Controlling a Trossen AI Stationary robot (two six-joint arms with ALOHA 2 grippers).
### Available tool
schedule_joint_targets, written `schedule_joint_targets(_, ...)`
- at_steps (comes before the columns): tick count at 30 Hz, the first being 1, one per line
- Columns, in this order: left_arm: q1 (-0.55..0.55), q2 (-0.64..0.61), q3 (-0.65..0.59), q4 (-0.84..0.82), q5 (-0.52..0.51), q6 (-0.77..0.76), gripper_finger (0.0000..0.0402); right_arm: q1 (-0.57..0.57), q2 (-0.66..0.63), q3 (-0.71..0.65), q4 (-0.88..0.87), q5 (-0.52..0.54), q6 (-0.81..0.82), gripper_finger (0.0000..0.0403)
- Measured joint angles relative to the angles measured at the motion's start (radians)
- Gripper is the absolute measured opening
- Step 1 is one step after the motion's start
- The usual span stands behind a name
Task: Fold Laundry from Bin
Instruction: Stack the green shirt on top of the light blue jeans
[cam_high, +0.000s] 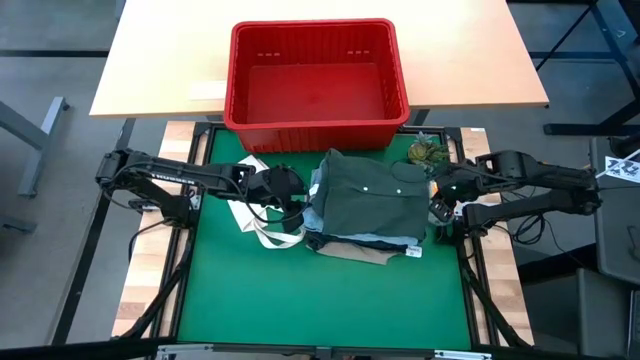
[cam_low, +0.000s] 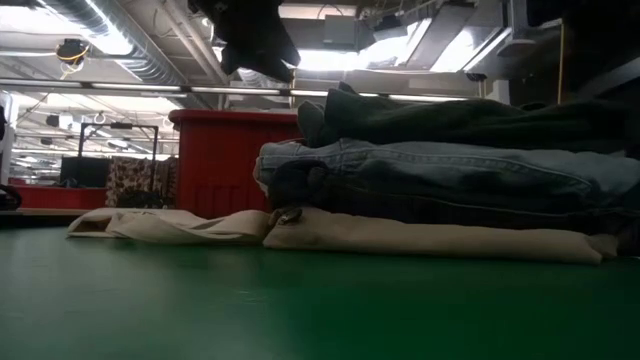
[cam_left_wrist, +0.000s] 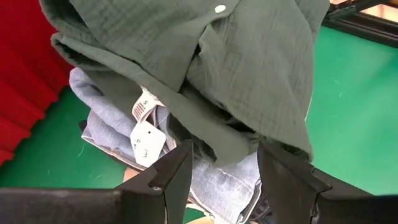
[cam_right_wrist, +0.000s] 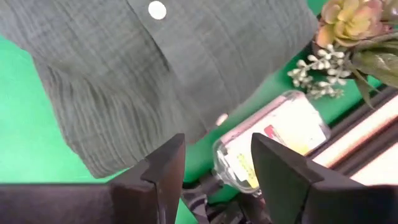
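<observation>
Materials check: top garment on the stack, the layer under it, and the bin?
Dark olive-green piece: thin crinkled woven cloth, matte, probably cotton gauze. Light blue jeans: denim, with faded seams and stitching. Red bin: moulded plastic, slightly glossy, with slotted walls.

1 red bin, nothing visible inside. 1 stack of folded garments, at least 3 layers showing: dark olive-green piece on top, light blue jeans, beige trousers at bottom. 1 white tote bag. 1 small plant. 1 clear packet. 2 arms.
</observation>
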Motion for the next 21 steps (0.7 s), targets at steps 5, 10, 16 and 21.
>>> schedule_joint_targets(5,0.0,0.0,0.0,-0.001,0.0,-0.001,0.0173,0.008,-0.022,0.0,0.038,-0.056,0.006,0.0184)
schedule_joint_targets(10,0.0,0.024,0.0,0.0,0.0,-0.002,0.0173,0.121,-0.02,-0.04,0.199,-0.089,0.008,0.0184)
schedule_joint_targets(16,0.0,0.105,0.0,0.051,-0.011,-0.002,0.0173,0.328,-0.013,-0.11,0.363,-0.025,0.01,0.0184)
schedule_joint_targets(21,0.013,0.149,0.0,0.096,-0.04,-0.001,0.0173,0.451,0.011,-0.179,0.396,0.139,0.057,0.0184)
